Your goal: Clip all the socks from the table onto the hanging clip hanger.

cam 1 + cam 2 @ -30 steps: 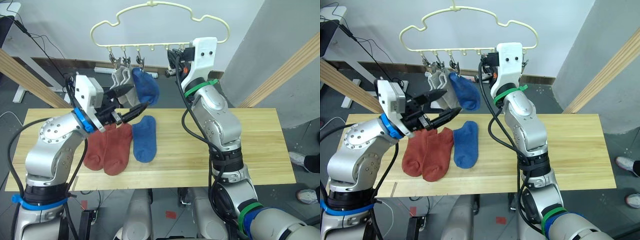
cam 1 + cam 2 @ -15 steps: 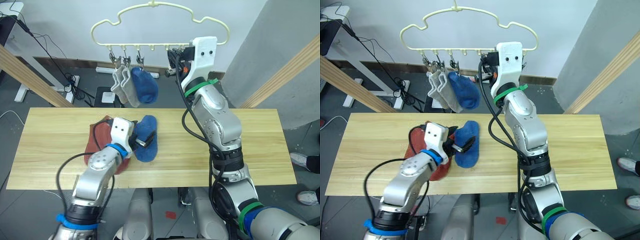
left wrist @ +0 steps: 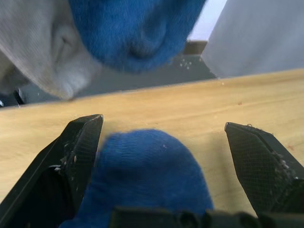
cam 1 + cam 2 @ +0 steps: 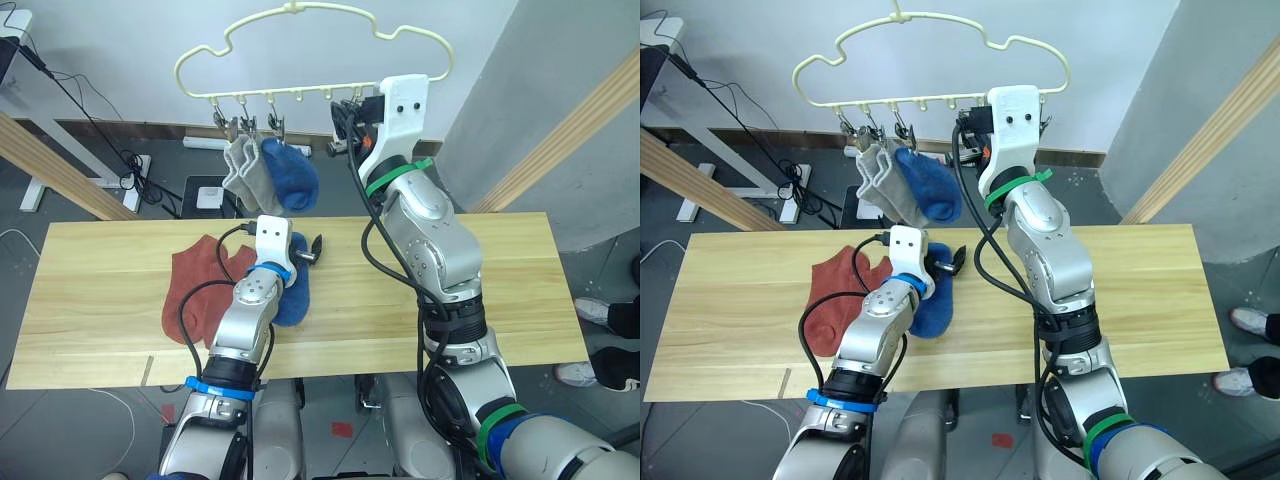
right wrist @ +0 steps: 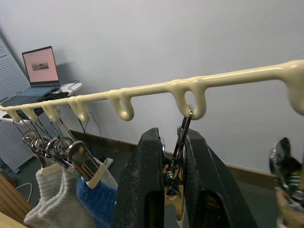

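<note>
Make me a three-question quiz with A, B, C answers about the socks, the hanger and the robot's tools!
1. Where is the loose blue sock?
A. on the table
B. on the floor
C. on the laptop

2. How many socks hang from the clip hanger?
A. one
B. three
C. six

3. The left tool is:
A. shut on a red sock
B. open
C. holding a clip

Answers:
1 A, it lies on the wood beside the red socks.
2 B, two grey socks and one hanging blue sock.
3 B, its fingers stand wide apart over the loose blue sock.

Even, soft indoor light, no glare; faint shadows on the table (image 4: 480,290). In the left wrist view, near fingers (image 3: 71,161) blur.
</note>
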Action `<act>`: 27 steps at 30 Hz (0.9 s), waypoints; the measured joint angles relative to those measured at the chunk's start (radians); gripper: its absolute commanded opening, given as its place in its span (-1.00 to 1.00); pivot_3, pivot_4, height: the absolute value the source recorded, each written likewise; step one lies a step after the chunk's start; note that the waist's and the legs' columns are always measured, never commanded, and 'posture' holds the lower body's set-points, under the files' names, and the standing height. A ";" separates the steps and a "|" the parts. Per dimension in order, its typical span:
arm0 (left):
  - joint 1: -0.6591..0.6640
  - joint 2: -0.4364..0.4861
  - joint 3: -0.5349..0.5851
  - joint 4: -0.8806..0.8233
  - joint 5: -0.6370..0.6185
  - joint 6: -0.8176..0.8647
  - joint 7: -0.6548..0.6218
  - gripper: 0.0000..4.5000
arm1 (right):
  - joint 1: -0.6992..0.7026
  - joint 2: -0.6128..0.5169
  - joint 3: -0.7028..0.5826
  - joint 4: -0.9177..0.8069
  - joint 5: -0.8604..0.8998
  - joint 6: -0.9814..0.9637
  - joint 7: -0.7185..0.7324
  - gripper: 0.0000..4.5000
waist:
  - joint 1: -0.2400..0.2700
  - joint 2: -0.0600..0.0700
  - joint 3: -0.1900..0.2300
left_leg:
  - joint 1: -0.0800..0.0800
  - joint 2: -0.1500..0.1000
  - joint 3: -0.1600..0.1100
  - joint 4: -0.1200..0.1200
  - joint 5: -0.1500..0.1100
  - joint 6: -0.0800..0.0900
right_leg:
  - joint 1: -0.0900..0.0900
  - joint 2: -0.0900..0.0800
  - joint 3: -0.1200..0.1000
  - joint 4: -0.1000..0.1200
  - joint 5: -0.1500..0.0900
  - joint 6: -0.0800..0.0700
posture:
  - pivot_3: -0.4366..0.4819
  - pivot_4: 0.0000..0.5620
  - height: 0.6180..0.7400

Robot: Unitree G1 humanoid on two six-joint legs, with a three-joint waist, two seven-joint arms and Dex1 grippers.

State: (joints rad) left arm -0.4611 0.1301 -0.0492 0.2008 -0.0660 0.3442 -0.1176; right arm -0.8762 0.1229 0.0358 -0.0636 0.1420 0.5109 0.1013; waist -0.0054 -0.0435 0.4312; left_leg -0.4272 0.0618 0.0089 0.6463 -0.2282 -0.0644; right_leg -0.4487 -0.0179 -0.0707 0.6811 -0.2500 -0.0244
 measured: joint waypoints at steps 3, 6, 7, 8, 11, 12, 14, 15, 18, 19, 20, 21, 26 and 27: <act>0.018 -0.007 -0.003 -0.023 0.016 0.023 0.022 1.00 | 0.000 -0.001 0.000 -0.002 0.000 0.002 0.000 -0.92 | 0.000 0.000 0.000 | 0.000 0.000 0.000 0.000 0.000 0.000 | 0.000 0.000 0.000 0.000 0.000 0.000 | -0.20 0.43 1.00; 0.040 -0.016 -0.001 -0.062 0.018 0.040 0.035 1.00 | 0.000 -0.001 0.000 -0.002 -0.001 0.003 0.000 -0.92 | 0.000 0.000 0.000 | 0.000 0.000 0.000 0.000 0.000 0.000 | 0.000 0.000 0.000 0.000 0.000 0.000 | -0.20 0.44 1.00; 0.049 -0.017 -0.001 -0.078 0.020 0.042 0.041 1.00 | 0.000 -0.001 0.000 -0.003 -0.001 0.004 0.000 -0.92 | 0.000 0.000 0.000 | 0.000 0.000 0.000 0.000 0.000 0.000 | 0.000 0.000 0.000 0.000 0.000 0.000 | -0.20 0.44 1.00; 0.054 -0.017 0.001 -0.090 0.022 0.042 0.045 1.00 | 0.000 -0.001 0.001 -0.003 -0.001 0.004 0.000 -0.92 | 0.000 0.000 0.000 | 0.000 0.000 0.000 0.000 0.000 0.000 | 0.000 0.000 0.000 0.000 0.000 0.000 | -0.20 0.44 1.00; 0.064 -0.018 0.009 -0.145 0.022 0.051 0.050 1.00 | 0.000 -0.001 0.002 -0.009 -0.001 0.005 0.000 -0.92 | 0.000 0.000 0.000 | 0.000 0.000 0.000 0.000 0.000 0.000 | 0.000 0.000 0.000 0.000 0.000 0.000 | -0.20 0.45 1.00; 0.066 -0.019 0.015 -0.166 0.021 0.068 0.050 1.00 | 0.001 -0.001 0.002 -0.011 -0.001 0.005 0.000 -0.92 | 0.000 0.000 0.000 | 0.000 0.000 0.000 0.000 0.000 0.000 | 0.000 0.000 0.000 0.000 0.000 0.000 | -0.20 0.45 1.00; 0.075 -0.019 0.017 -0.189 0.022 0.104 0.056 1.00 | 0.001 -0.002 0.002 -0.012 -0.001 0.005 0.000 -0.92 | 0.000 0.000 0.000 | 0.000 0.000 0.000 0.000 0.000 0.000 | 0.000 0.000 0.001 0.000 0.000 0.000 | -0.20 0.45 1.00; 0.081 -0.018 0.016 -0.190 0.025 0.121 0.061 1.00 | 0.001 -0.002 0.002 -0.012 -0.001 0.005 0.000 -0.92 | 0.000 0.000 0.000 | 0.000 0.000 0.000 0.000 0.000 0.000 | 0.000 0.000 0.001 0.000 0.000 0.000 | -0.20 0.45 1.00; 0.089 -0.017 0.015 -0.167 0.037 0.157 0.064 1.00 | 0.002 -0.002 0.002 -0.012 -0.001 0.005 0.000 -0.92 | 0.000 0.000 0.000 | 0.000 0.000 0.000 0.000 0.000 0.000 | 0.000 0.000 0.000 0.000 0.000 0.000 | -0.20 0.45 1.00; 0.081 -0.016 0.014 -0.160 0.038 0.161 0.060 1.00 | 0.002 -0.002 0.002 -0.012 -0.001 0.005 0.000 -0.92 | 0.000 0.000 0.000 | 0.000 0.000 0.000 0.000 0.000 0.000 | 0.000 0.000 0.000 0.000 0.000 0.000 | -0.20 0.45 1.00; 0.067 -0.014 0.014 -0.152 0.038 0.173 0.055 1.00 | 0.002 -0.002 0.003 -0.012 -0.001 0.006 0.000 -0.92 | 0.000 0.000 0.000 | 0.000 0.000 0.000 0.000 -0.001 0.002 | 0.000 0.000 0.000 0.000 0.000 0.000 | -0.20 0.45 1.00; 0.057 -0.014 0.014 -0.148 0.038 0.181 0.051 1.00 | 0.002 -0.001 0.004 -0.013 -0.001 0.006 0.000 -0.92 | 0.000 0.000 0.000 | 0.000 0.000 0.000 0.000 -0.001 0.002 | 0.000 0.000 0.000 0.000 0.000 0.000 | -0.20 0.45 1.00; 0.049 -0.010 0.010 -0.147 0.045 0.197 0.038 0.75 | 0.002 -0.001 0.005 -0.013 -0.001 0.006 -0.001 -0.92 | 0.000 0.000 0.000 | 0.000 0.000 0.000 0.000 0.000 0.001 | 0.000 0.000 0.000 0.001 0.000 0.000 | -0.20 0.45 1.00; 0.049 -0.008 0.009 -0.147 0.046 0.198 0.037 0.60 | 0.002 -0.001 0.005 -0.013 -0.001 0.006 -0.002 -0.92 | 0.000 0.000 0.000 | 0.000 0.000 0.000 0.000 0.000 0.001 | 0.000 0.000 0.000 0.001 0.000 0.000 | -0.20 0.45 1.00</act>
State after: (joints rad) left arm -0.4121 0.1224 -0.0407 0.0534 -0.0199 0.5418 -0.0807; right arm -0.8745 0.1220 0.0408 -0.0764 0.1414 0.5170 0.0997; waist -0.0050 -0.0435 0.4312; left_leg -0.4269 0.0616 0.0090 0.6465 -0.2287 -0.0631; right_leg -0.4487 -0.0179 -0.0702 0.6816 -0.2500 -0.0243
